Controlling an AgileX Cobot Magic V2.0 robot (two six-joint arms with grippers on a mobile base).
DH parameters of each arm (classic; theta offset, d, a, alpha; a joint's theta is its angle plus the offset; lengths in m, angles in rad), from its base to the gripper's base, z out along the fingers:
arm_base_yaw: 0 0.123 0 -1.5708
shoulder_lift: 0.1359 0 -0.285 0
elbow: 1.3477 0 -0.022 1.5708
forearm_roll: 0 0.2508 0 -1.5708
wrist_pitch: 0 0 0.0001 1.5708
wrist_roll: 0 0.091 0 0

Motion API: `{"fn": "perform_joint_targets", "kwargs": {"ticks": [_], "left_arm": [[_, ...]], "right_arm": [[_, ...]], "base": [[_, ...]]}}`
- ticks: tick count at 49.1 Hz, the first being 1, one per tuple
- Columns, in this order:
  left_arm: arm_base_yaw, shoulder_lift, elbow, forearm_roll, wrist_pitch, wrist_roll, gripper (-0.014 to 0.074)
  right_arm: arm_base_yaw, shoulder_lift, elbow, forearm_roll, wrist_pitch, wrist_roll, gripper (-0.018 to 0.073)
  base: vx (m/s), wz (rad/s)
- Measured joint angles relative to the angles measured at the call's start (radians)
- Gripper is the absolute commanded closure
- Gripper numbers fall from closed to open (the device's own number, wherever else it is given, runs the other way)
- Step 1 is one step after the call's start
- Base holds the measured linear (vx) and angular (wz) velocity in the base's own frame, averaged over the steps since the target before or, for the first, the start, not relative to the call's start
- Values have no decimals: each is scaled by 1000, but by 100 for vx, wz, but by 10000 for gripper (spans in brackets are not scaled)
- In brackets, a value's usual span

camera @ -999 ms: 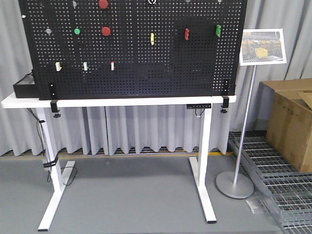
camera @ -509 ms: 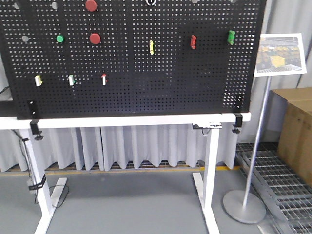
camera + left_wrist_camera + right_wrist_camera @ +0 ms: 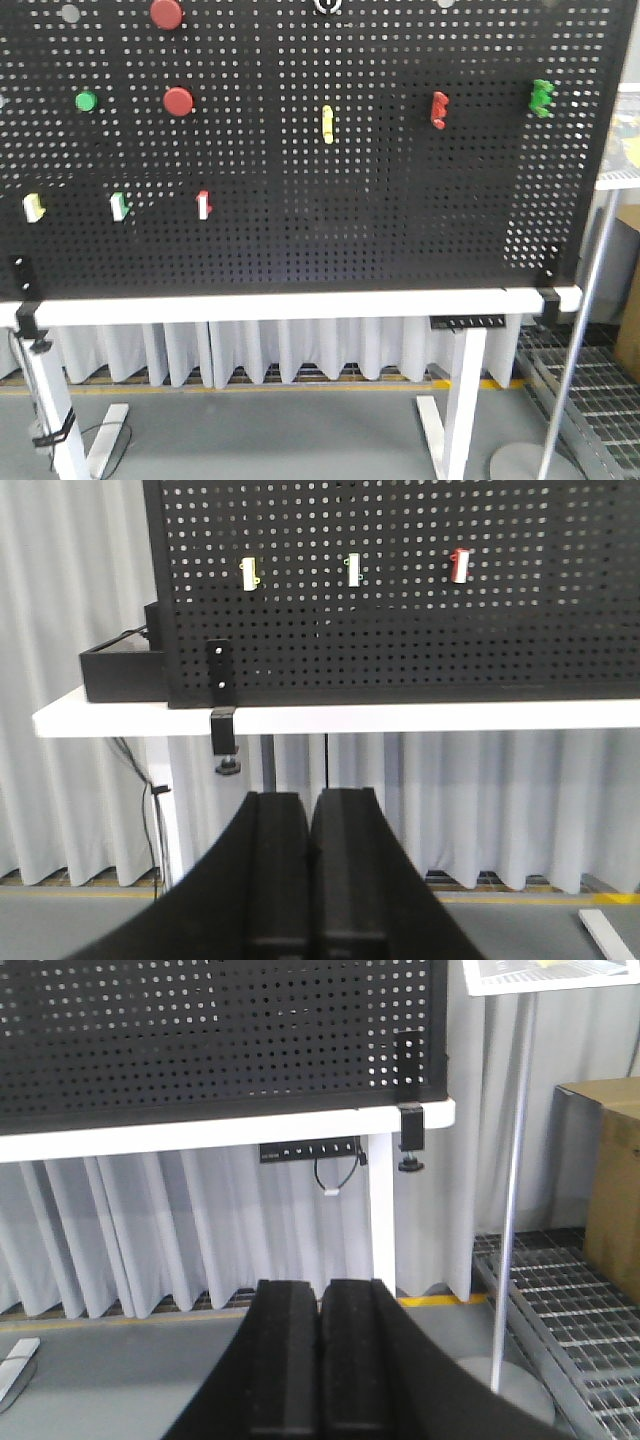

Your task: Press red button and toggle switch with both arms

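Nearest, in the left wrist view: left gripper [image 3: 311, 865], fingers pressed together, nothing between them, well short of the pegboard [image 3: 400, 600]. Likewise in the right wrist view: right gripper [image 3: 320, 1355], fingers closed flat against each other, empty, below and well apart from the pegboard's lower right corner. Neither gripper visible in the front view.

Further off, white table [image 3: 300, 718] carrying the pegboard. Seen only from the left wrist: black box [image 3: 120, 670] just beside the pegboard's left edge. Seen from the right wrist: power strip [image 3: 308, 1149] under the table, cardboard box [image 3: 610, 1180] off to the pegboard's right.

On the pegboard, front view only: upper red button [image 3: 167, 13] and lower red button [image 3: 178, 100] toward the upper left, one above the other. Toggle switch [image 3: 327, 5] at the pegboard's top edge, near the middle, partly cut off by the frame. Behind everything, pale curtain [image 3: 300, 350].
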Motion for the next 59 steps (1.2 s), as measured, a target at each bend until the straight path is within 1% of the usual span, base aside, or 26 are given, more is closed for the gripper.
{"fn": "perform_joint_targets", "kwargs": {"ticks": [33,59], "left_arm": [[0,0,0,0,0,0,595],[0,0,0,0,0,0,595]], "right_arm": [[0,0,0,0,0,0,562],[0,0,0,0,0,0,562]], "base": [[33,1],[13,3]]}}
